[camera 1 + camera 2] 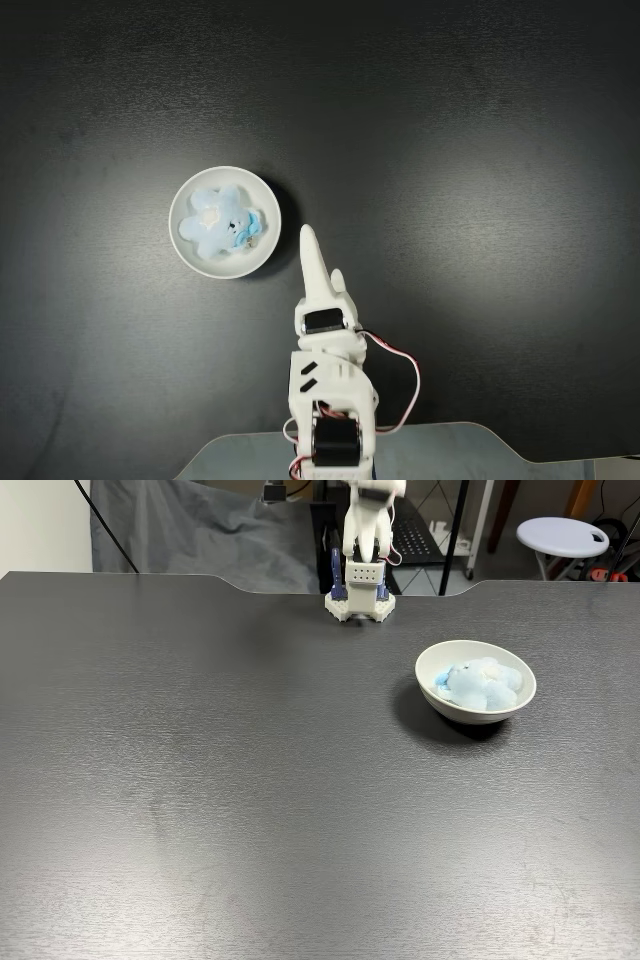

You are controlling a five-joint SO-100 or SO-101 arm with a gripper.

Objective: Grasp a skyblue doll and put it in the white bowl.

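Already the skyblue doll (224, 222) lies inside the white bowl (186, 245) on the table (480, 150). It looks soft, light and squashy, best pinched across its plump middle. The hand (309, 238) beside the bowl is wide open, empty.

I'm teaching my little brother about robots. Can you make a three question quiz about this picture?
1. True or false: the skyblue doll lies inside the white bowl.
2. In the fixed view from above, the tool is: A) gripping the doll, B) beside the bowl, holding nothing, C) under the table.
3. Fill in: the table is ____ in colour.

Key
1. True; it sits in the bowl in both fixed views.
2. B; it points up beside the bowl's right rim, apart from it.
3. Black.
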